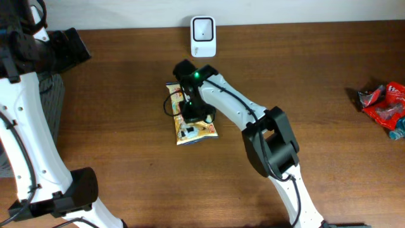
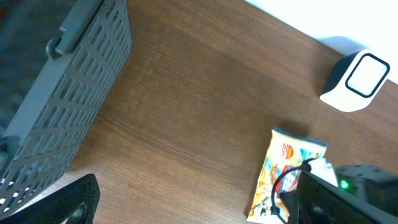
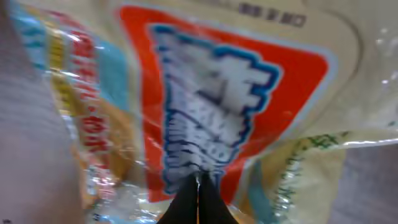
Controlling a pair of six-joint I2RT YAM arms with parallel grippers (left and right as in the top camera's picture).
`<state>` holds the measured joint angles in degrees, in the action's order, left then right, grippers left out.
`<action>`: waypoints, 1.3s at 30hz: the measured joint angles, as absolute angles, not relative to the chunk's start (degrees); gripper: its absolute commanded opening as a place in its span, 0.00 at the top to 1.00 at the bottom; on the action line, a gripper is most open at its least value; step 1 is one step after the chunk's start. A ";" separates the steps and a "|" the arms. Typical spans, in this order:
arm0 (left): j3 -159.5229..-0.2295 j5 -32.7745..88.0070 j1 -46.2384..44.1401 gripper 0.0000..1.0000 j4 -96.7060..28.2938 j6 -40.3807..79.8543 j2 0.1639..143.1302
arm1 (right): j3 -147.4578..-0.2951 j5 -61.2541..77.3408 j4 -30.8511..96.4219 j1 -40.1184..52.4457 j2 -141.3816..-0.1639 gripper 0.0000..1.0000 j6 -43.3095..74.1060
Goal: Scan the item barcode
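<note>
On the brown wooden table (image 1: 114, 126), the yellow-and-red crinkly plastic snack packet (image 1: 197, 131) lies directly beneath the right gripper (image 3: 198, 198), whose jaws are pressed together, pinching its film. The white boxy scanner (image 1: 203, 36) stands just beyond it. The left gripper (image 1: 69, 49) hangs spread, far leftward.

light: bright, even | glare: on snack packet (image 3: 205, 112) film | right wrist: blurred, perhaps too close
</note>
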<state>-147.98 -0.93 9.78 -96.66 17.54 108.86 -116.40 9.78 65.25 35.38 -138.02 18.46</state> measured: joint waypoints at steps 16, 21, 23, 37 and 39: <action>-147.98 -0.93 9.78 0.01 -96.73 17.54 108.86 | -123.57 1.06 74.74 33.30 -137.47 0.96 23.64; -147.98 -0.91 9.78 0.01 -96.68 17.54 108.86 | -113.30 -2.83 71.79 30.39 -135.63 0.96 22.72; -147.98 -0.91 9.78 0.01 -96.68 17.54 108.86 | -113.47 -9.26 71.26 29.63 -135.63 0.96 15.64; -147.98 6.70 9.65 0.27 -96.62 16.62 108.86 | -160.40 -5.41 96.97 19.14 -128.09 0.01 11.81; -147.33 15.66 6.35 0.86 -96.55 11.49 108.92 | -157.51 -2.33 96.97 16.86 -127.90 0.39 9.19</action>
<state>-147.33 15.66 6.35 -96.55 11.49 108.92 -157.51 -2.33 96.97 16.86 -127.90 9.19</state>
